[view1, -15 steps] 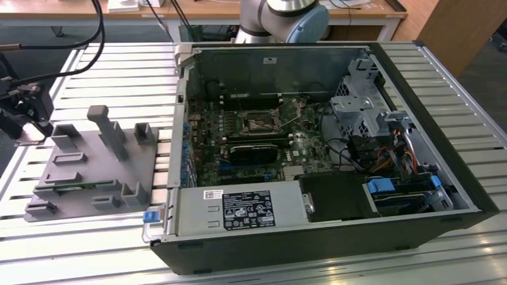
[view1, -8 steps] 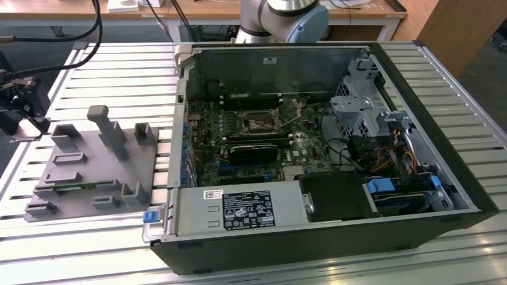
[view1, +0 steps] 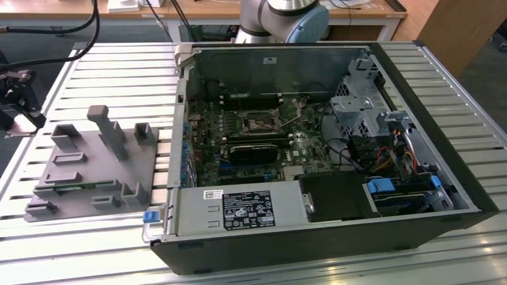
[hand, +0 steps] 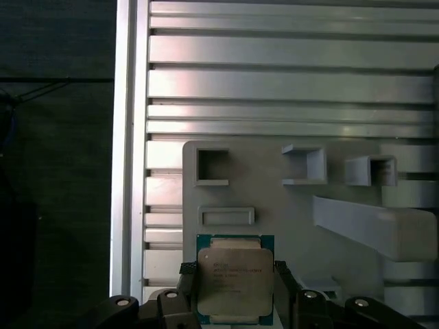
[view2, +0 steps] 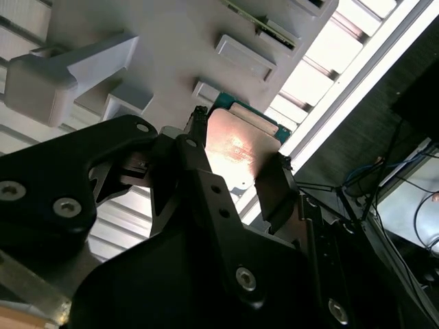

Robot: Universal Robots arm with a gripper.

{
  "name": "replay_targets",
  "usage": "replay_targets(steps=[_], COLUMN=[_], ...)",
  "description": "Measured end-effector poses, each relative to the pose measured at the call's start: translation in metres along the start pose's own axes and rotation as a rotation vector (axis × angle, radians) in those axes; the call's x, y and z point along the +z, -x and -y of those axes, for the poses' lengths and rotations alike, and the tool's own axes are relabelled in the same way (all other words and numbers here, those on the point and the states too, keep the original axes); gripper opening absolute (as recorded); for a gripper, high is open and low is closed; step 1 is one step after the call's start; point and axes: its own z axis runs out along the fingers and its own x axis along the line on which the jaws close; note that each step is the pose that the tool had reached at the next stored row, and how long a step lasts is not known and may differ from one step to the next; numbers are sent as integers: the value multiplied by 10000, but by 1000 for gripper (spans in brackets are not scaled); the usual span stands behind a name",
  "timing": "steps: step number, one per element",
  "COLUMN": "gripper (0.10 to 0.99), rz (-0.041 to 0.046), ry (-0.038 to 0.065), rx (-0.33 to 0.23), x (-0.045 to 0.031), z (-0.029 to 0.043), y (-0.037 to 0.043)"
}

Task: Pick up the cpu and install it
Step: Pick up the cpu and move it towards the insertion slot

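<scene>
Exterior view: open PC case (view1: pixel 237 255) lying on its side on the slatted table (view1: pixel 443 65). Motherboard socket (view1: pixel 260 124) is exposed mid-board. Grey tray (view1: pixel 95 169) of moulded blocks sits just beside the case, on the exterior view's left. Arm base (view1: pixel 285 18) is behind the case.

Second wrist view: gripper (view2: pixel 240 137) seen from close behind. The two black fingers (view2: pixel 199 178) are pinched onto opposite edges of the cpu (view2: pixel 236 147), one each side, both touching. The silvery lid is catching glare and a green board edge shows at its far side. Tray (view2: pixel 171 41) and table slats (view2: pixel 343 48) are beyond it.

First wrist view: looking straight down on the cpu (hand: pixel 234 281), metal lid up, green rim around it. Fingers (hand: pixel 186 281) are tight against two opposite sides, no gap visible. The cpu sits in line with the tray (hand: pixel 274 205) corner nearest the table (hand: pixel 274 68) edge, just beside a shallow rectangular frame, with the square pockets further off. It's held clear of the tray.
</scene>
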Motion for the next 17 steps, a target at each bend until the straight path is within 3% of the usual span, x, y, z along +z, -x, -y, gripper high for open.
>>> replay_targets(steps=[17], gripper=[533], rz=[0], ry=[0], rx=[0], x=[-264], z=[-13], y=[5])
